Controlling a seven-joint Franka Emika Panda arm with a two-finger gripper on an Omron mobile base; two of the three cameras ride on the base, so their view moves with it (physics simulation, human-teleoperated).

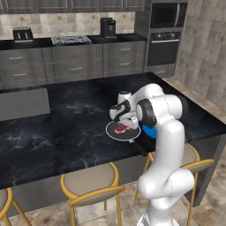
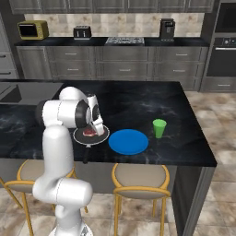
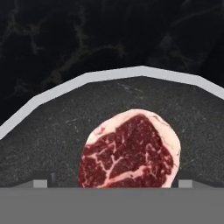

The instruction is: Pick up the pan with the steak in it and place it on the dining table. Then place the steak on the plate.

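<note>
My tool (image 3: pixel 112 183) hangs w/ jaws wide apart, nothing gripped, right over the steak (image 3: pixel 129 151). Steak lies in the pan (image 1: pixel 123 131), and I judge the pan is already set on the dining surface (image 2: pixel 152 101), next to the plate (image 2: pixel 128 141). Left to do: grab steak, move it onto the plate.

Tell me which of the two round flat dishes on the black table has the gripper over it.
The pan, black with a pale rim, holding the steak. The open gripper hangs over it; the blue plate beside it is bare.
</note>
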